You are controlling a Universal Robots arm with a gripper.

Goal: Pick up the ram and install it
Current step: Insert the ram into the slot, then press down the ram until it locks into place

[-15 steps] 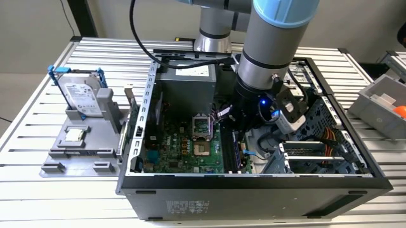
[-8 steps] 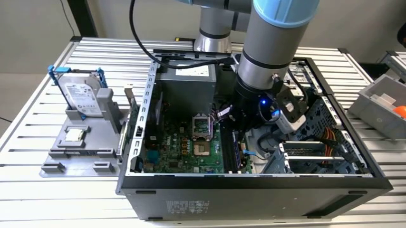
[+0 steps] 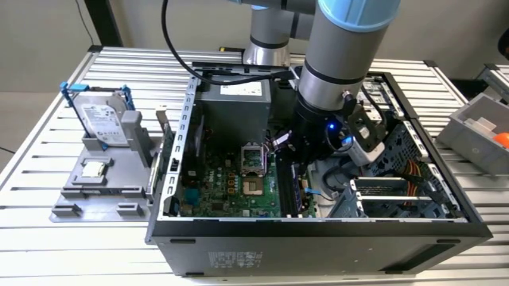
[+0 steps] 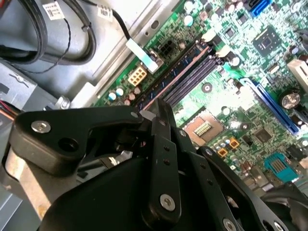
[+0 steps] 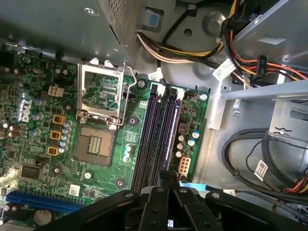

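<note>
Memory slots (image 5: 153, 139) are seen running in a dark parallel row on the green motherboard (image 5: 43, 120) beside the empty processor socket (image 5: 94, 144). The gripper (image 5: 166, 177) is lowered into the open computer case (image 3: 318, 238), directly over these slots. In both wrist views its fingers are drawn close together, apparently clamped on a thin board seen edge-on. This is judged to be the ram (image 5: 172, 130), which is lined up along the slot farthest from the socket. Whether it is seated or merely held above the slot cannot be told.

The ram is judged to be light and stiff but fragile. It should be gripped by its flat faces near the upper edge, with the contact edge left free. Pressure must be kept straight along the slot, since a tilted stick could bind or be bent.
</note>
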